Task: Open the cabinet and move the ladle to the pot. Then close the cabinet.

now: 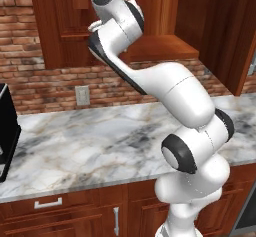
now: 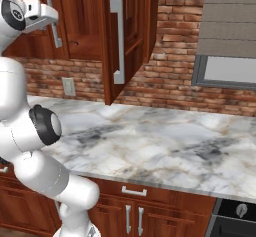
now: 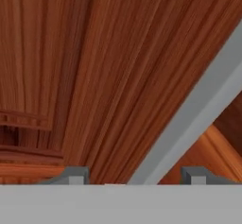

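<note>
Cabinet (image 2: 90, 26): reddish-brown wooden wall unit, mounted above the marble counter (image 1: 90, 141). Its right door (image 2: 131, 36) is swung out over the counter, edge-on in the right base view, with a long silver bar handle (image 2: 118, 40) on its face. Its left door (image 1: 60, 21) is seen closed, with its own silver bar handle (image 2: 53, 18). The bare wooden shelf (image 1: 160, 46) inside the opened half is visible in the left base view.

Gripper (image 3: 134, 173): raised to the cabinet front, close against the left door. In the hand view two light grey fingertips (image 3: 75, 173) are seen well apart, with the silver bar of a handle crossing diagonally from between them to the upper right. The bar is not pressed by either tip; the jaws are spread and nothing is grasped.

Arm (image 1: 170, 91): white, bent upward from the base, wrist level with the cabinet's lower half.

Brick wall (image 1: 30, 76): behind the counter, fitted with a grey outlet (image 1: 82, 95).

Window: with a grey shade, at the right of the right base view.

Lower drawer fronts (image 2: 135, 191): wooden, short silver handles, below the counter edge.

Black appliance (image 1: 6, 131): at the left edge of the counter; type cannot be told.
</note>
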{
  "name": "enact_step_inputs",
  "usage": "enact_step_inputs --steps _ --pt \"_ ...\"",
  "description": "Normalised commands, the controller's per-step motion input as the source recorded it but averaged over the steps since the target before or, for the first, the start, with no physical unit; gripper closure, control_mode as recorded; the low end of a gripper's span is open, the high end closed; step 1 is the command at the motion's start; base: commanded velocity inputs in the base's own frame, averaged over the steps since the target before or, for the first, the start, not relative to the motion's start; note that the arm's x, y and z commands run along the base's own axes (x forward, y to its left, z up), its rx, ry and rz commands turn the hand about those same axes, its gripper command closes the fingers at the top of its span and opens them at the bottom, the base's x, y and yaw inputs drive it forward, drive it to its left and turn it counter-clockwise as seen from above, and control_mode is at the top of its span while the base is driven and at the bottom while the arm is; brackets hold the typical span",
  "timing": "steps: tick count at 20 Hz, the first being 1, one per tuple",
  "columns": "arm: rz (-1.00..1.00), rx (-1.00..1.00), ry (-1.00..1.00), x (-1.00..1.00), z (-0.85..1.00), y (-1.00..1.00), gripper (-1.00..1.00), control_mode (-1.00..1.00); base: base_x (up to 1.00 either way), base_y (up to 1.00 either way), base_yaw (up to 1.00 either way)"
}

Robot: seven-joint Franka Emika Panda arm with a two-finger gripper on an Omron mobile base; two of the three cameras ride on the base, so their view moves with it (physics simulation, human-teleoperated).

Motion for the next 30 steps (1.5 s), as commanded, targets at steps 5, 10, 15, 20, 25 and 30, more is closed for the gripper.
enact_step_inputs --steps 5,10,15,20,25,30 --pt "0.08 0.06 0.06 0.77 -0.48 -0.35 -1.0 -1.0 0.0 0.0 0.0" --pt "0.09 0.04 0.03 0.85 -0.85 -0.14 1.0 -1.0 0.0 0.0 0.0" --pt "0.13 0.05 0.0 0.94 -0.97 -0.07 1.0 -1.0 0.0 0.0 0.0" --pt "0.13 0.07 0.03 1.0 -0.86 -0.22 1.0 -1.0 0.0 0.0 0.0" --pt "0.13 0.07 0.02 0.96 -0.8 -0.23 1.0 -1.0 0.0 0.0 0.0" --pt "0.12 0.05 -0.09 0.25 -0.5 -0.17 1.0 -1.0 0.0 0.0 0.0"
